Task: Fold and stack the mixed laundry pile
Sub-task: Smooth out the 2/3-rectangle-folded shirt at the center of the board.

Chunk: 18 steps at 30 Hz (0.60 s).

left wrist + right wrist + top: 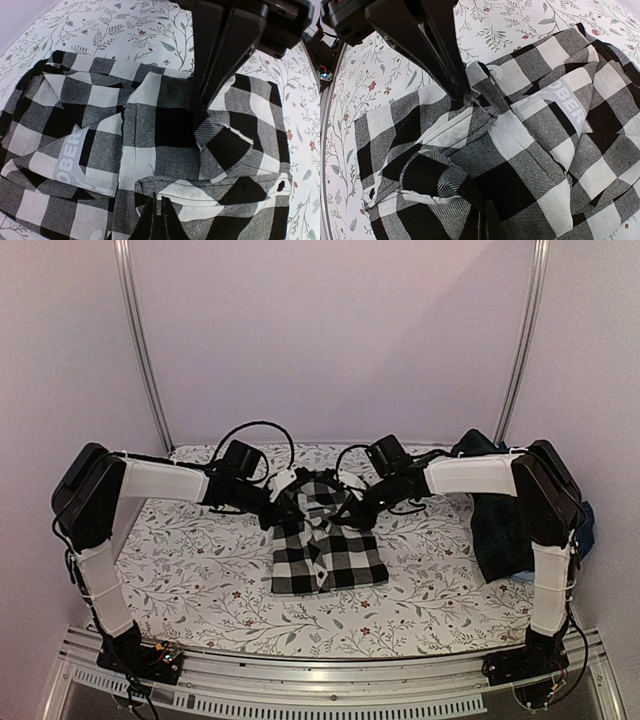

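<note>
One black-and-white checked shirt lies spread at the middle of the floral surface, its collar end away from the arm bases. Two arms reach in over that far end, one from each side, and the two tools meet there close together.

The left tool is clenched on the shirt: its fingers pinch a stitched white edge of the cloth, which bunches up between them. The right tool is likewise clenched on the shirt, its closed fingers buried in a raised fold of checked fabric. Each wrist view also shows the other tool's dark fingers pressed together on a ridge of the same shirt, just beside its own grip.

One grey label with white lettering shows on the turned-back inside of the shirt, near the collar.

Right of the shirt and apart from it, one dark plaid garment lies heaped beside the right arm. One light blue piece peeps from under the heap's near edge, and one navy piece shows behind the arm.
</note>
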Motion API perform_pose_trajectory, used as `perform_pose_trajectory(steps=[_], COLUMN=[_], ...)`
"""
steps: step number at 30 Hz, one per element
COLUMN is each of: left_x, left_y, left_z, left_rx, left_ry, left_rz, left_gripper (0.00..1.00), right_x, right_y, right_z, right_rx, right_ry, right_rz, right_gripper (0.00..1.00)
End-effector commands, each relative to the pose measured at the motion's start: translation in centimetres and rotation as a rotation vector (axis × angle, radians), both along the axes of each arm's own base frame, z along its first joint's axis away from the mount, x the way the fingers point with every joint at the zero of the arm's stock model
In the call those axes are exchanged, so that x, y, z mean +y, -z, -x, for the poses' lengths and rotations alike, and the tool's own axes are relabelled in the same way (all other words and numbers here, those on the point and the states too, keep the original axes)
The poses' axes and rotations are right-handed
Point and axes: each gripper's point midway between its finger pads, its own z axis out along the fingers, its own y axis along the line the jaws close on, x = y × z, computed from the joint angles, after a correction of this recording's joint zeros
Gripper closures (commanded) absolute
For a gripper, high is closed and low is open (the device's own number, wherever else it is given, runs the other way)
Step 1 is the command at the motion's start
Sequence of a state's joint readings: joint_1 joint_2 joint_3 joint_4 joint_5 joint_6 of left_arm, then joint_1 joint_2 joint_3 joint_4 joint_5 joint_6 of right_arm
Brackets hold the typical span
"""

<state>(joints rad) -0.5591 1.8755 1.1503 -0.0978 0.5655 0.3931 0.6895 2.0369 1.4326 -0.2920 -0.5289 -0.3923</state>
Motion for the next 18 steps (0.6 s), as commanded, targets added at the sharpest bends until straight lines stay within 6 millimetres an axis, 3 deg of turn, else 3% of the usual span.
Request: perform_pose_trajectory(steps=[1, 3, 4, 5, 8, 9, 12, 14, 16, 18], left_x=[0.3, 0.3, 0.4, 0.4, 0.5, 0.6, 1.0, 1.0, 0.8, 0.7], left_y=[-0.6, -0.6, -0.5, -0.4, -0.2, 0.0, 1.3, 1.9, 2.4, 2.6], left_z=[0.2, 0.3, 0.3, 0.3, 0.3, 0.2, 0.0, 0.0, 0.1, 0.2], left_rx=[-0.023, -0.022, -0.017, -0.012, 0.007, 0.014, 0.05, 0.064, 0.078, 0.089], left_ry=[0.001, 0.002, -0.001, -0.003, -0.008, -0.014, -0.031, -0.028, -0.015, -0.002], left_rz=[0.003, 0.003, 0.002, 0.003, 0.013, 0.013, 0.005, 0.0, -0.005, -0.006], left_gripper=[0.98, 0.95, 0.86, 0.68, 0.31, 0.27, 0.26, 0.3, 0.4, 0.56], right_x=[1.2, 1.5, 1.5, 1.6, 1.4, 1.3, 1.2, 1.2, 1.2, 1.2], right_y=[0.4, 0.3, 0.5, 0.6, 1.4, 1.8, 2.3, 2.4, 2.3, 2.3], right_z=[-0.5, -0.7, -0.7, -0.8, -0.9, -1.0, -1.1, -1.3, -1.8, -2.2], right_rx=[0.037, 0.049, 0.054, 0.056, 0.074, 0.083, 0.095, 0.1, 0.103, 0.11], right_ry=[0.006, 0.007, 0.007, 0.008, 0.02, 0.024, 0.035, 0.043, 0.054, 0.069], right_rz=[-0.003, -0.008, -0.006, -0.005, 0.01, 0.015, 0.025, 0.024, 0.02, 0.018], right_gripper=[1.0, 1.0, 1.0, 1.0, 1.0, 1.0, 1.0, 0.99, 0.99, 0.99])
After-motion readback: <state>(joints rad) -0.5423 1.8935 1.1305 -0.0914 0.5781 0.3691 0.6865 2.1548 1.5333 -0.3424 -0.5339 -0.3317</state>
